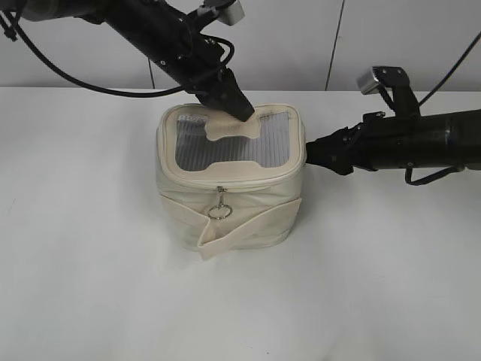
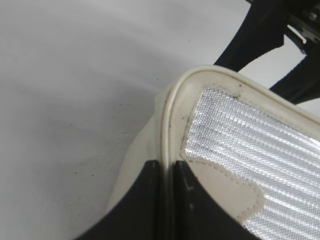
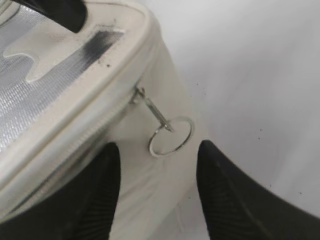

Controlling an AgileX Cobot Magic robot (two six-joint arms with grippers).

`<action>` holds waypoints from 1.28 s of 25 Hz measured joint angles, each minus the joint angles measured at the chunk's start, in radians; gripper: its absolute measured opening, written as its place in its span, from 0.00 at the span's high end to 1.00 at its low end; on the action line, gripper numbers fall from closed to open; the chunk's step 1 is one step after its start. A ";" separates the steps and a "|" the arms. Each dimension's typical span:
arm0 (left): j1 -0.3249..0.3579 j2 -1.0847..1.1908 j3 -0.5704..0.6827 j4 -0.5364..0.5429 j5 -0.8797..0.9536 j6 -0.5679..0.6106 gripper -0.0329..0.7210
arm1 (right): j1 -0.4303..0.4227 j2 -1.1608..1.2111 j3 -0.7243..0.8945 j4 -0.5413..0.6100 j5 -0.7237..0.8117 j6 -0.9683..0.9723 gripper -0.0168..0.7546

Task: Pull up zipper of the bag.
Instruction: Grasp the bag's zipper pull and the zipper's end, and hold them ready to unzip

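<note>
The cream bag (image 1: 240, 214) stands upright mid-table, its grey ribbed top panel (image 1: 225, 150) facing up. The zipper (image 1: 255, 174) runs round the top rim; one silver ring pull (image 1: 219, 211) hangs at the front. My left gripper (image 1: 234, 107) is shut on the far rim piping of the bag (image 2: 165, 120), pinching it between the fingers (image 2: 168, 167). My right gripper (image 1: 314, 153) is open at the bag's right side. In the right wrist view its fingers (image 3: 157, 152) straddle the side wall just below a second ring pull (image 3: 170, 136), not touching it.
White table (image 1: 90, 263) all around the bag. A white wall with panel seams stands behind. The wide cream strap (image 1: 248, 229) slants across the bag's front.
</note>
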 joint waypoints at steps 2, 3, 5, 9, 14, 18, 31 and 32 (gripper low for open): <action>0.000 0.000 0.000 0.002 0.000 0.000 0.88 | 0.027 0.010 -0.027 -0.002 -0.019 -0.004 0.46; 0.000 0.000 0.000 0.004 0.000 0.000 0.88 | 0.035 0.014 -0.037 -0.002 -0.033 -0.004 0.46; 0.001 0.000 0.000 0.005 -0.003 0.000 0.88 | 0.051 0.029 -0.058 -0.002 -0.076 -0.004 0.46; 0.001 0.000 0.000 0.005 -0.003 -0.002 0.88 | 0.070 0.074 -0.096 -0.001 -0.116 -0.004 0.56; 0.001 0.000 0.000 0.005 -0.003 -0.003 0.88 | 0.077 0.095 -0.123 0.002 -0.145 -0.004 0.92; 0.001 0.000 0.000 0.005 -0.003 -0.006 0.88 | 0.077 0.085 -0.111 0.002 -0.145 0.020 0.96; -0.004 0.000 0.000 0.006 -0.022 -0.116 0.89 | 0.077 -0.233 0.254 -0.021 -0.153 0.187 0.97; -0.004 0.000 0.000 0.007 -0.023 -0.126 0.89 | 0.077 -0.259 0.281 -0.031 -0.131 0.205 0.97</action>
